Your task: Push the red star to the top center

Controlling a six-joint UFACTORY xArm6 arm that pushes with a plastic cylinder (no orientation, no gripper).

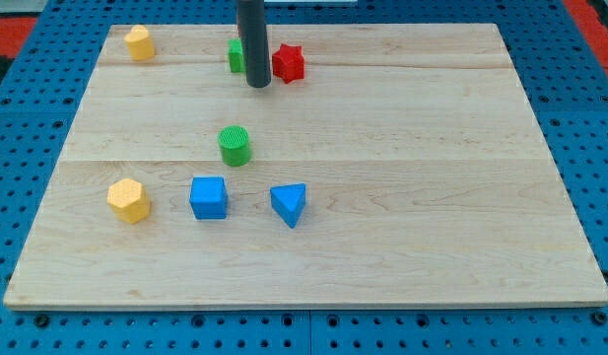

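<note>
Tip just left of red star (gap unclear), partly hiding 1 green block; no gripper fitted, state indeterminable.

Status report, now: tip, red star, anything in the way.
My tip down just left of the red star, near top center. Green block partly hidden behind the rod, left of the star. A red block also close, mostly hidden behind the rod.

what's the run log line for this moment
tip: just left of red star | green block: partly behind rod | star: near top center
</note>
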